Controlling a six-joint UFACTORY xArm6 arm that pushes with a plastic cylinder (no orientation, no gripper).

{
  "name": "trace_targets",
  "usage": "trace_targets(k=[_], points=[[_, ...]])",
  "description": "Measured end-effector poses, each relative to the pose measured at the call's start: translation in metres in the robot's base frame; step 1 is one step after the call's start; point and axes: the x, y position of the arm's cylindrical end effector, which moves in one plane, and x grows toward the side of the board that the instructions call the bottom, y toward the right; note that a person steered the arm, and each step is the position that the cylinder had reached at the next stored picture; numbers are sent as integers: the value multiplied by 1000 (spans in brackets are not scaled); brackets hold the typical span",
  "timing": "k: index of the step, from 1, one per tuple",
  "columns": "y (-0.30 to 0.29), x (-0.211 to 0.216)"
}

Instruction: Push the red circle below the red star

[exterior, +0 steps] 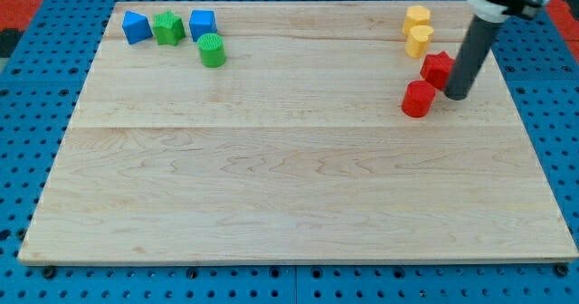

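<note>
The red circle (418, 99) lies on the wooden board at the view's right, just below and left of the red star (437, 69). My tip (456, 95) rests on the board right of the red circle and just below-right of the red star. The rod hides part of the star's right side. A small gap shows between the tip and the circle.
Two yellow blocks (417, 17) (419, 40) sit above the red star. At the view's top left are a blue block (136, 26), a green star (167, 28), a blue block (202, 23) and a green circle (212, 50). The board's right edge (534, 132) is close.
</note>
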Motion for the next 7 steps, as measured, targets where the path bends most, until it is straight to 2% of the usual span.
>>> trace_targets(k=[1,2,3,4,6,7], points=[[-10,-22],[1,13],[-14,92],[-70,67],[-23,29],[-50,55]])
